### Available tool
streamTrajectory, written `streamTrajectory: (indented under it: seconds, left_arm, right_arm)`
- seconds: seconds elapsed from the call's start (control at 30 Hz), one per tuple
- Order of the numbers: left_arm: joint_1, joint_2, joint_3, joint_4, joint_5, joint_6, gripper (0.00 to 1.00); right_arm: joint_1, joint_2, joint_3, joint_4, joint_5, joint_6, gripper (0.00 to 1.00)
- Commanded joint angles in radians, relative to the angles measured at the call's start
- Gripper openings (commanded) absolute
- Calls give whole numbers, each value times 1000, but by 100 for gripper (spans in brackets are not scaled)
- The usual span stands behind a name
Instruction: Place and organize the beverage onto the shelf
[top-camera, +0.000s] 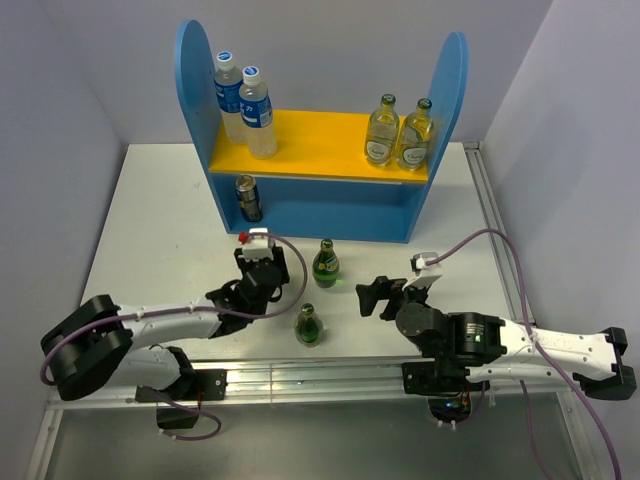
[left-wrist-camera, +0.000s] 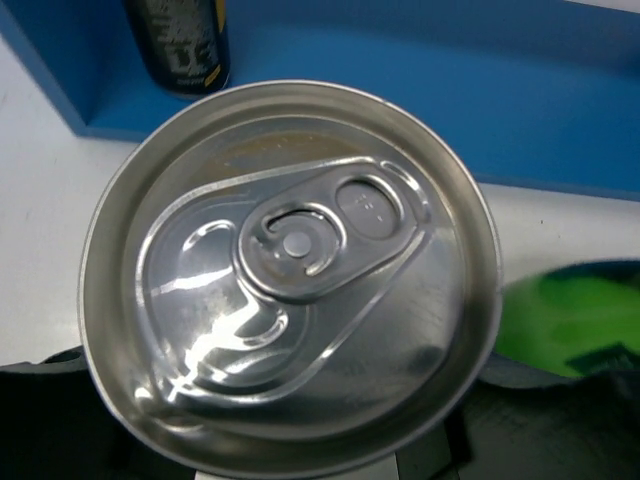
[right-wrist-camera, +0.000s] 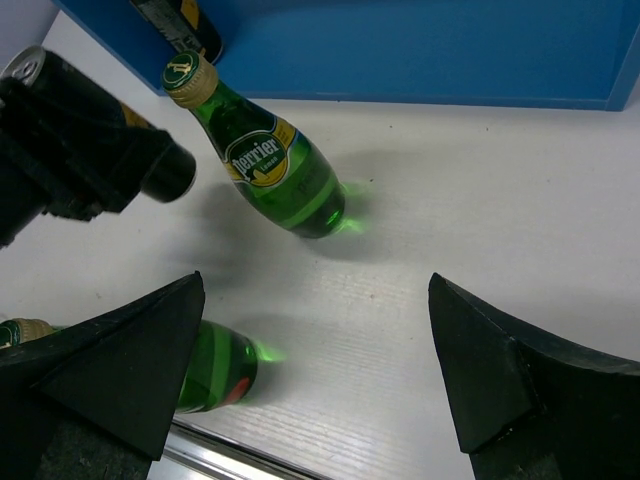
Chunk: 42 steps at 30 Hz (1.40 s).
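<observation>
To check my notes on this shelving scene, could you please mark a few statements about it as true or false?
1. Two water bottles stand on the yellow upper board of the shelf. True.
2. Two cans stand on the shelf's lower level. False: only one dark can is there.
3. Both green Perrier bottles stand upright on the table in front of the shelf. True.
4. The right fingers grip a green bottle. False: they are open and hold nothing.
5. The left fingers hold a silver-topped can. True.
</observation>
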<state>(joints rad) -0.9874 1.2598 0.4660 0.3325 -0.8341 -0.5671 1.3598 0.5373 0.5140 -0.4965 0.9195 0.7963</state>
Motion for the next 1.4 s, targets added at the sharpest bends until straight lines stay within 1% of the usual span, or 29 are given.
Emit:
streamTrajectory:
  seconds: [0.0,0.2,0.33,0.47,0.7,0.87,1.1,1.37]
  left_arm:
    - [81,44,111,218,114,121,0]
    - [185,217,221,315,210,176,0]
    - [248,334,298,335,250,193,0]
    - [294,391,348,350,273,216,0]
    - [392,493,433,376,348,225,0]
    - [420,544,471,381,359,234,0]
    - [446,624,554,379,354,251,0]
    - [481,668,609,366,362,253,0]
  right_arm:
    - [4,-23,11,-10,13,32,100]
    - [5,-53,8,-19,-2,37,100]
    - [5,-43,12,-28,-4,41,100]
    - [4,-39,18,-39,-5,49,99]
    - [5,-59,-15,7,-5,31,99]
    - [5,-39,-9,3,-4,32,99]
    - [5,-62,-17,7,-8,29,99]
    - [5,-53,-14,12,-19,21,99]
